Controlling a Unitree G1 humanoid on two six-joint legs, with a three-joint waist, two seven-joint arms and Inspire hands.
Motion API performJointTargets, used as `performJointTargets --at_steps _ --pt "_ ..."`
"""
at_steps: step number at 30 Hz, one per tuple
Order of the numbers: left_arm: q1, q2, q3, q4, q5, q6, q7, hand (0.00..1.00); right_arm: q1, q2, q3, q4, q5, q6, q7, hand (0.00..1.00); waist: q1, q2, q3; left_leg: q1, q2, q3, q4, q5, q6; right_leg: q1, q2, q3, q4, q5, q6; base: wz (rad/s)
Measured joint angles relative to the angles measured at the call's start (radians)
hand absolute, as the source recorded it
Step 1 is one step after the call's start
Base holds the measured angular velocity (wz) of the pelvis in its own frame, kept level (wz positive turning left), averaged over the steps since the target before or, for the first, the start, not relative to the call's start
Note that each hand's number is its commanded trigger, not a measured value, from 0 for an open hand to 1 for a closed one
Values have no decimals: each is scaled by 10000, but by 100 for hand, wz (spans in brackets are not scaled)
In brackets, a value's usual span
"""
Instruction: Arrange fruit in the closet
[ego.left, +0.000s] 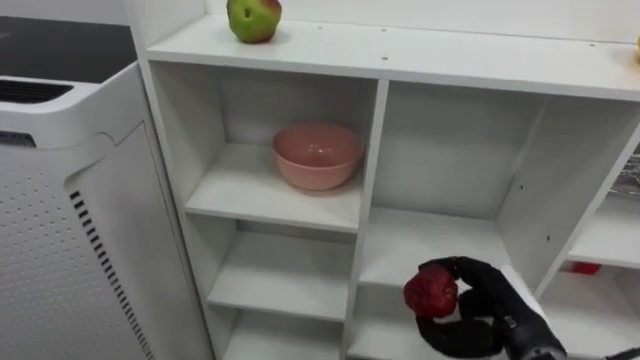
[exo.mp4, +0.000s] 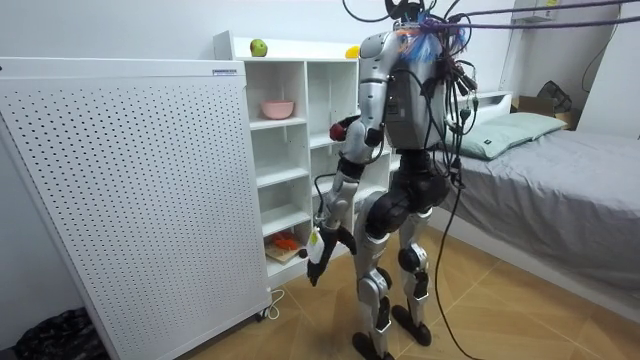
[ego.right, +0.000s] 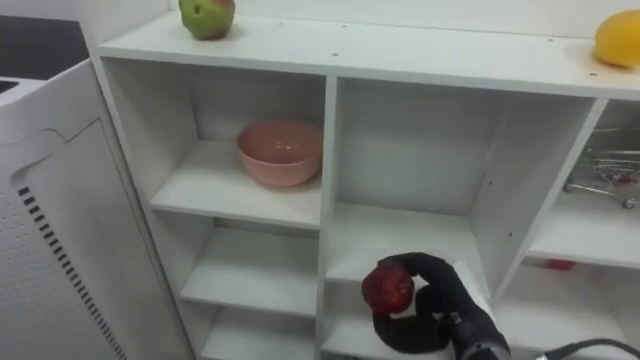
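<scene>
Soft, even indoor light falls from above on the white closet. Its top board is the brightest surface, while the compartments' back walls and shelf undersides lie in pale grey shade, deeper in the lower rows. The pink bowl throws a faint shadow on its shelf. The dark robot hand curled round the red fruit takes little light. The perforated panel is evenly lit.

We see white wall | white perforated panel at room view's left | grey-covered bed at right | wooden floor beneath it
</scene>
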Motion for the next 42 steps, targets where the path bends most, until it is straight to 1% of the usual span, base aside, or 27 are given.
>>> performJointTargets --at_steps 3,7,8,10,11,12,13,16,18,19,21,23,24,25,28,29,30,32,33,35,37,38,39,40,42 --pt "11 -13 -217 147 -9 -34 317 0 -80 6 0 156 -2 -3 -191 100 16 -18 15 -689 -17 -44 451 -25 33 -648 -81 -63 413 -62 -24 6" --pt "30 -13 -305 250 20 -41 550 0 -219 12 0 324 -134 -20 -334 100 47 -57 39 -1367 -31 -113 932 -56 73 -1248 -132 -113 823 -79 -39 6" --pt "-24 0 -335 396 5 -46 647 0 -307 13 6 595 -254 -50 -425 100 79 -90 55 -1550 -35 -150 1101 -118 80 -1380 -131 -127 988 -132 -60 0" --pt "-87 92 -646 572 -189 -33 981 0 -359 10 43 1038 -242 -44 -757 100 281 -264 131 -1982 -38 -116 1553 -272 84 -1861 -143 -77 1504 -307 -94 0" --pt "-75 103 -740 644 -282 -31 1066 0 -360 11 60 1118 -198 -40 -808 100 312 -307 128 -2122 -40 -111 1678 -287 89 -2003 -141 -31 1580 -333 -95 -7" --pt "-23 112 -864 794 -381 -9 1153 0 -362 9 78 1231 -196 -33 -918 100 459 -380 141 -2355 -33 -72 1907 -346 87 -2297 -138 21 1824 -400 -108 -10" --pt "96 84 -889 834 -378 102 1207 0 -373 10 80 1361 -199 -32 -1074 100 546 -390 143 -2615 -32 -101 2139 -387 83 -2516 -145 16 2029 -456 -119 -8" --pt "390 86 -880 775 -381 195 1264 0 -463 12 82 1451 -210 -31 -1336 100 578 -398 140 -3249 -34 -131 2665 -485 101 -3116 -240 -2 2537 -672 -149 10" --pt "599 91 -884 613 -490 399 1297 0 -660 9 172 1679 -212 0 -1530 100 667 -400 138 -3922 -27 -204 3364 -677 82 -3739 -343 -37 3220 -938 -197 9" --pt "616 95 -897 540 -627 415 1304 0 -697 10 179 1679 -237 1 -1577 100 698 -404 135 -4102 -31 -216 3523 -734 70 -3919 -357 -29 3416 -1009 -211 9" --pt "634 102 -1262 398 -1162 488 1351 0 -1112 -11 393 1856 -329 4 -1897 100 759 -407 134 -4798 -108 -234 4175 -874 55 -4656 -553 -53 4241 -1300 -284 11" --pt "569 97 -1412 329 -1414 486 1476 0 -1508 -24 474 2124 -441 10 -1967 100 763 -416 135 -5279 -207 -260 4608 -927 40 -5156 -716 -76 4840 -1505 -343 19" --pt "555 116 -1425 281 -1620 472 1502 0 -1742 -25 485 2302 -435 13 -2060 100 764 -419 136 -5593 -236 -269 4961 -1037 25 -5451 -812 -99 5259 -1685 -387 22" --pt "547 161 -1497 242 -1934 482 1512 0 -1957 -43 522 2442 -425 20 -2234 100 763 -424 142 -5924 -243 -306 5373 -1160 -8 -5746 -851 -112 5664 -1852 -415 15" --pt "378 227 -1595 267 -2240 614 1519 0 -2285 -123 742 2537 -428 73 -2606 100 760 -456 151 -6634 -216 -476 6131 -1363 -99 -6344 -847 -208 6334 -2087 -527 8" --pt "269 274 -1647 255 -2353 674 1519 0 -2449 -134 835 2658 -400 81 -2723 100 764 -537 155 -7002 -201 -518 6407 -1428 -141 -6694 -846 -217 6619 -2171 -584 5" --pt "99 331 -1751 239 -2354 700 1524 0 -2640 -144 921 2753 -325 86 -2871 100 767 -624 162 -7428 -192 -565 6652 -1458 -182 -7112 -840 -231 6868 -2224 -638 4" --pt "-89 332 -1775 240 -2354 734 1542 0 -2920 -171 1097 3071 -181 120 -3018 100 764 -651 166 -7985 -195 -684 7007 -1484 -238 -7598 -847 -317 7180 -2267 -717 5" --pt "-141 331 -1822 240 -2355 758 1594 0 -3114 -175 1200 3369 98 265 -3030 100 772 -662 166 -8241 -201 -733 7188 -1500 -267 -7832 -859 -353 7344 -2293 -760 4" --pt "-172 362 -1964 233 -2366 775 1738 0 -3352 -201 1222 3718 652 372 -3072 100 792 -684 166 -8652 -197 -740 7382 -1501 -275 -8227 -874 -360 7554 -2308 -780 2" --pt "-231 430 -1965 234 -2683 790 1838 0 -3604 -314 1265 3898 1155 436 -3253 100 785 -723 187 -9122 -277 -736 7585 -1494 -308 -8708 -995 -372 7842 -2346 -839 6" --pt "-278 544 -1958 225 -2797 781 1889 0 -3849 -354 1272 4153 1324 467 -3410 100 782 -804 230 -9398 -372 -744 7730 -1485 -321 -8996 -1062 -368 8049 -2378 -889 7" --pt "-300 697 -1960 225 -2994 771 1907 0 -4079 -362 1300 4354 1481 478 -3583 100 780 -884 269 -9621 -370 -760 7847 -1480 -325 -9213 -1096 -392 8185 -2403 -931 8" --pt "-311 832 -1967 224 -3101 770 1908 0 -4262 -440 1473 4469 1589 485 -3828 100 780 -921 276 -9849 -371 -831 7967 -1487 -341 -9372 -1103 -471 8271 -2422 -963 7" --pt "-342 940 -1966 213 -3131 780 1941 0 -4486 -595 1616 4498 1599 481 -4129 100 780 -961 274 -10122 -388 -908 8138 -1507 -372 -9594 -1147 -556 8415 -2474 -987 9"
